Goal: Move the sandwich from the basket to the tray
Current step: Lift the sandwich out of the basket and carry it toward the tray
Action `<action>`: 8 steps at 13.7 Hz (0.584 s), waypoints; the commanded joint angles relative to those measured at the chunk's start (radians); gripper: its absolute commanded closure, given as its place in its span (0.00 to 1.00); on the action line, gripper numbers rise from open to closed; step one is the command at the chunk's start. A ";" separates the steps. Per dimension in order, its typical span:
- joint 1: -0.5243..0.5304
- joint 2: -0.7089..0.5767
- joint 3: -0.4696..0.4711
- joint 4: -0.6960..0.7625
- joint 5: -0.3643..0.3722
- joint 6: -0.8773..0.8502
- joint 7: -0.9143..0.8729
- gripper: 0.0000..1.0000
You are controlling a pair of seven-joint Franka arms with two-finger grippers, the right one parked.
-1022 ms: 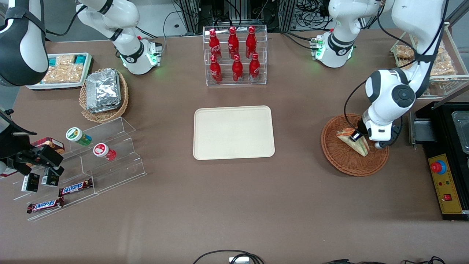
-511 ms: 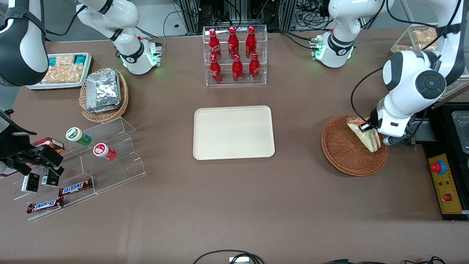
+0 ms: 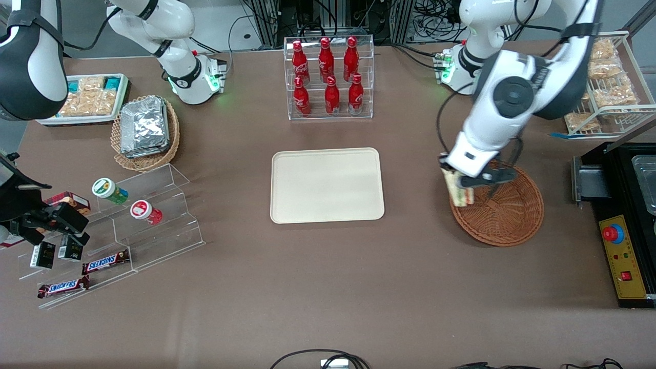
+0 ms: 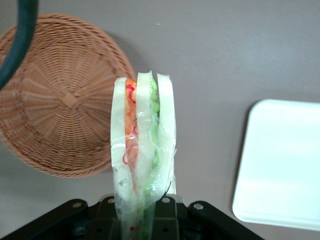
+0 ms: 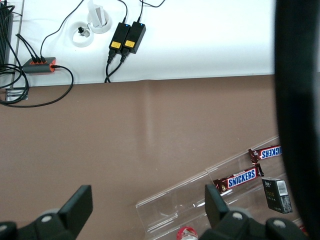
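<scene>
- Snack packets sit in a white tray (image 3: 51, 120) at the parked arm's end of the table; just nearer the front camera is a tan wicker basket (image 3: 171, 141) stacked with foil packs (image 3: 144, 125).
- Clear acrylic steps (image 3: 154, 215) nearer the camera carry two small tubs, with Snickers bars (image 3: 105, 262) on the lowest level.
- Red bottles (image 3: 328, 77) stand in a clear rack mid-table, farther from the camera than the tray (image 3: 327, 185), which lies flat and bare.
- Between tray and basket, the gripper (image 3: 459, 180) hangs above the basket's rim on the tray's side, its fingers closed on the sandwich (image 3: 457, 190).
- The wrist view shows the sandwich (image 4: 142, 155) gripped at one end, standing on edge with its orange, red and green layers showing, lifted clear of the table, with basket (image 4: 60, 125) and tray (image 4: 280, 165) apart on either side.
- The basket (image 3: 505, 215) holds nothing inside.
- A wire rack of packets (image 3: 610, 87) stands at the working arm's end.
</scene>
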 commanded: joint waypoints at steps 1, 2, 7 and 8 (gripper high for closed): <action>0.007 0.037 -0.090 0.032 0.045 0.019 -0.001 1.00; 0.001 0.052 -0.121 0.032 0.053 0.043 -0.001 1.00; -0.089 0.124 -0.154 0.038 0.073 0.132 -0.089 1.00; -0.114 0.142 -0.152 0.049 0.074 0.135 -0.098 1.00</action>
